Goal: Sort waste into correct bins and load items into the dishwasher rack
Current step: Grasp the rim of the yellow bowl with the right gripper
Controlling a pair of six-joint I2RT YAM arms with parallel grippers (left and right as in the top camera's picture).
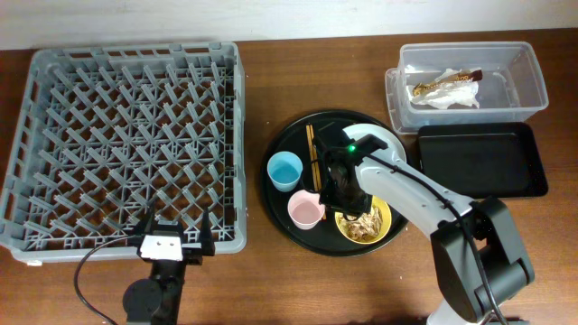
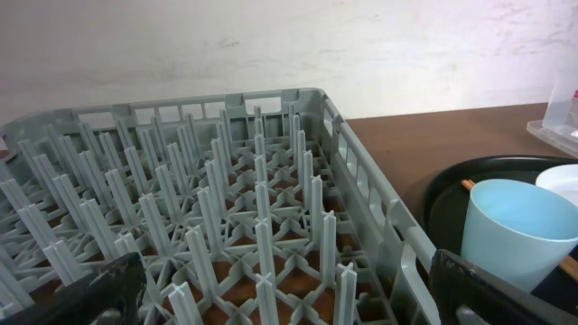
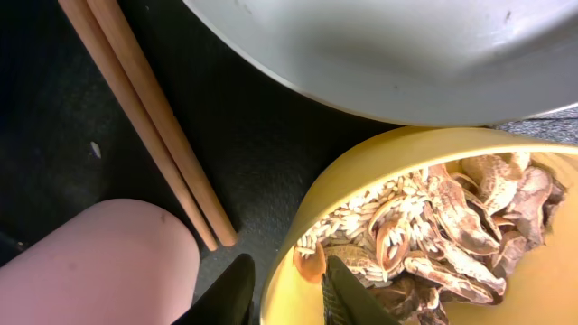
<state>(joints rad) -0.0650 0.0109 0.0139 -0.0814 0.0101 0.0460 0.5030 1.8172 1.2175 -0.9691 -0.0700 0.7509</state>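
Round black tray [image 1: 330, 123] on wooden table [image 1: 298, 72]

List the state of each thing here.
Grey plastic dishwasher rack: empty
Clear rectangular plastic tub: holds white napkin
Shallow black rectangular tray: empty
Yellow bowl: holds tan scraps
Small light-blue cup: empty
Small pink cup: empty
Left hand: open
Right hand: astride bowl rim, grip unclear

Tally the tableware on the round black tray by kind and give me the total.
white plate: 1
yellow bowl: 1, with food scraps in it
cups: 2, the light-blue cup and the pink cup
chopsticks: 2
Total: 6 pieces on the round black tray.
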